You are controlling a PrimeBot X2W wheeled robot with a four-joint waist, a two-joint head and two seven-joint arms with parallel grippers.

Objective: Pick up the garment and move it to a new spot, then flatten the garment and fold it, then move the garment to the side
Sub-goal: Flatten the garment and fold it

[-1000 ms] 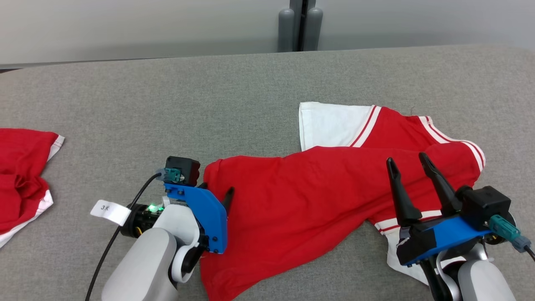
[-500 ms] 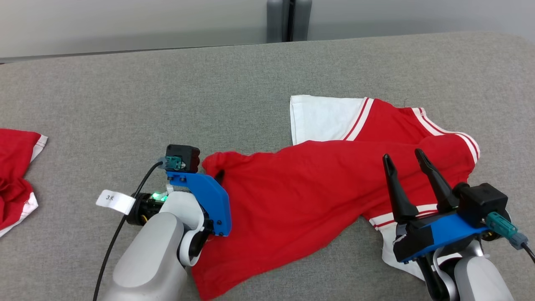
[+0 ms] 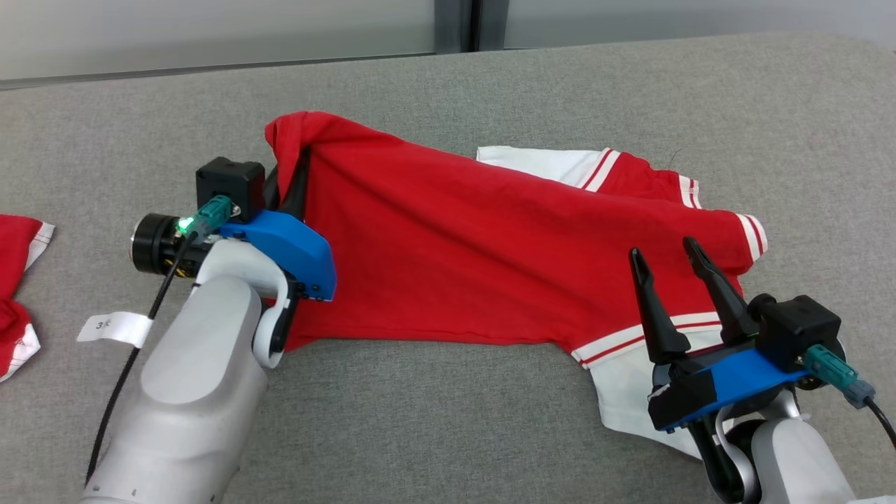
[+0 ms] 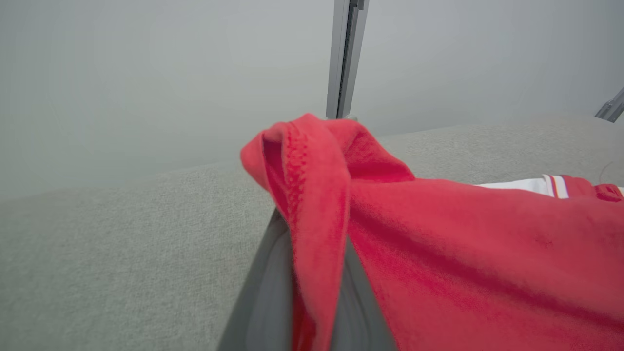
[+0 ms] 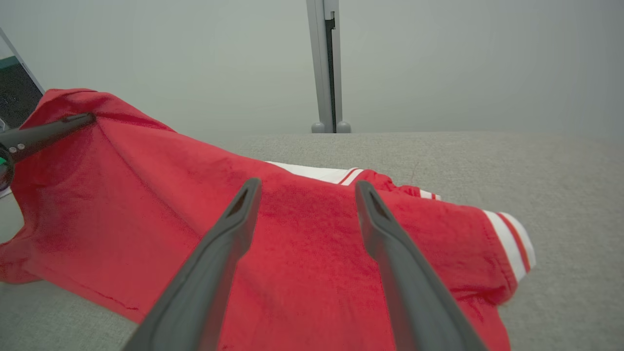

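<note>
Two points of hold would suit this job, and I have one. My left fingers (image 3: 299,175) are closed on a bunched fold of the shirt's (image 3: 455,238) red hem and hold it up off the desk (image 3: 448,427), so the cloth slopes down from them like a tent. The rest of the shirt lies across the middle of the desk and runs off to my right, with its white-striped sleeve (image 3: 742,238) resting on the surface. My right fingers (image 3: 640,276) are spread and empty, just above the shirt's right end. I think they are clear of the cloth, though the head view leaves that unsure.

I judge the shirt light, soft and limp. It will sag and drag from one pinch and crease over itself instead of moving as a sheet. Thin knit can creep out of a shallow grip, but the left wrist view shows a thick fold of hem (image 4: 312,204) between the fingers (image 4: 263,297). For the right side, a doubled edge near the striped sleeve looks a better hold than the loose middle. Another red cloth (image 3: 14,280) lies well apart at the desk's far left
</note>
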